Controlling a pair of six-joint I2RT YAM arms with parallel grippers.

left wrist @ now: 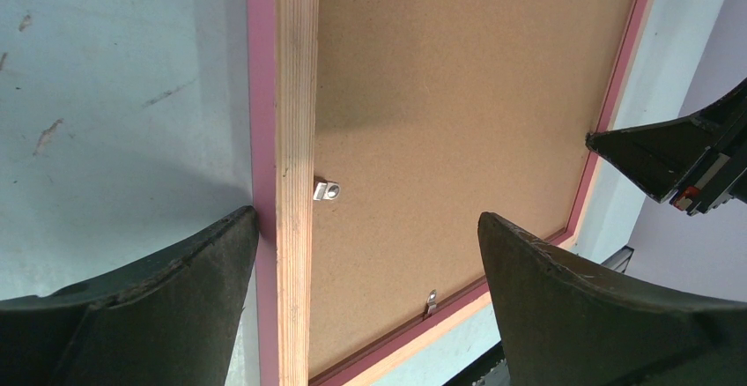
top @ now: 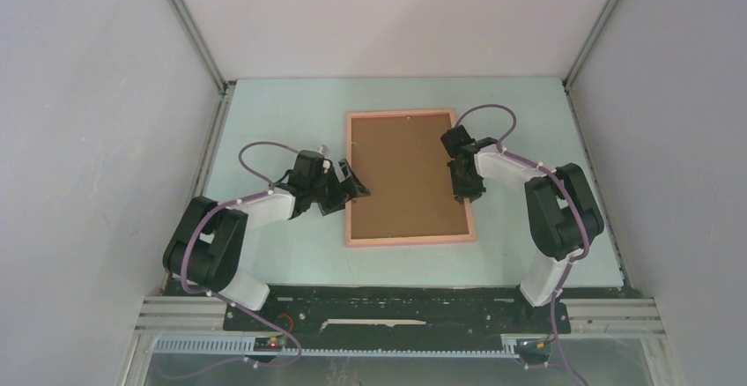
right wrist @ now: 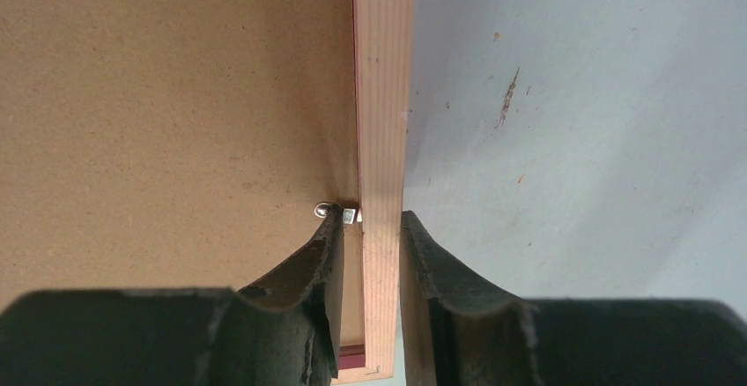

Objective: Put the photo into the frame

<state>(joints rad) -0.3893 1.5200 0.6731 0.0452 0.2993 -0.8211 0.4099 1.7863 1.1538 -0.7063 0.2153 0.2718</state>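
The frame [top: 410, 240] lies face down in the middle of the table, its salmon-pink edge and pale wood rail [left wrist: 295, 95] around a brown backing board [top: 407, 174]. The photo is hidden. My left gripper [top: 351, 185] is wide open across the frame's left rail. In the left wrist view [left wrist: 367, 217] one finger sits against the rail's pink outer side and the other hangs over the board. My right gripper [top: 464, 194] straddles the right rail [right wrist: 381, 95]. Its jaws [right wrist: 371, 211] stand narrowly apart, the inner fingertip at a small metal clip [right wrist: 339, 212] and the outer finger beside the rail.
Another metal clip [left wrist: 327, 190] sits on the left rail and one [left wrist: 431, 300] on the near rail. White walls with metal corner posts enclose the pale green table [top: 282, 245]. The black base rail [top: 396, 302] runs along the near edge.
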